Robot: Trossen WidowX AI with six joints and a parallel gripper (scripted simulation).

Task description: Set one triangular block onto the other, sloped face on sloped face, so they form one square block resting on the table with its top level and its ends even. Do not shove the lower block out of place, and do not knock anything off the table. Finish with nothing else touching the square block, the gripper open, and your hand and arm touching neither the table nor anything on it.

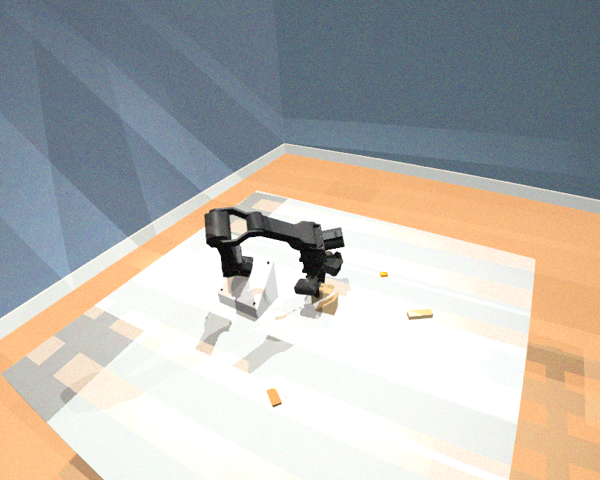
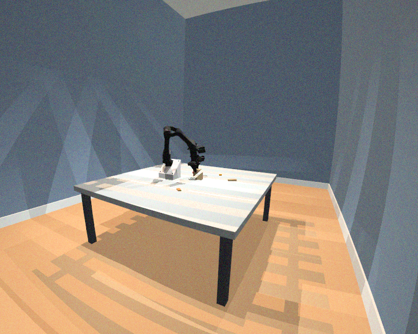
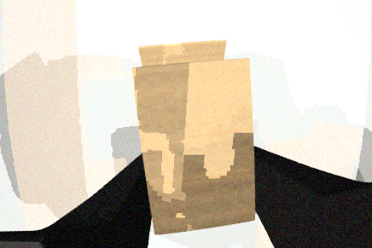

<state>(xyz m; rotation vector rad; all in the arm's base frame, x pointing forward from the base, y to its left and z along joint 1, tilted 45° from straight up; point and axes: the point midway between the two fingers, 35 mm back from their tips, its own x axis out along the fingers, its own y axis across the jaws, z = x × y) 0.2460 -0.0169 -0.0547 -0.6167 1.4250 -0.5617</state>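
We have the jaws [image 1: 315, 295] [image 2: 195, 171] closed on the upper triangular block [image 1: 325, 289] [image 2: 198, 171] [image 3: 219, 109], pinched by its sides with its flat face towards the wrist camera. The lower triangular block [image 1: 328, 304] [image 2: 200, 176] [image 3: 183, 53] stands on the worktop [image 1: 393, 392] [image 2: 158, 201]; we take it as our landmark. The held block is right by it, and we cannot tell whether their slopes touch.

Both look like plain wood, so we judge them light and stiff, hardly fragile, though a slope could slide on a slope. Our grip across the parallel ends seems right; in the wrist view the lower block peeks out past the held one's far edge, so we should line up the ends before letting go, pressing little.

The pale worktop looks smooth, and the lower block might skid if nudged. The white base [image 1: 263, 304] [image 2: 174, 173] is on one side of the landmark, a flat wooden strip [image 1: 419, 314] [image 2: 232, 179] on the other, well apart. Beyond are blue walls [image 1: 445, 66] [image 2: 259, 79] and a plank floor [image 1: 574, 289] [image 2: 148, 258], crossed by patchy shadows.
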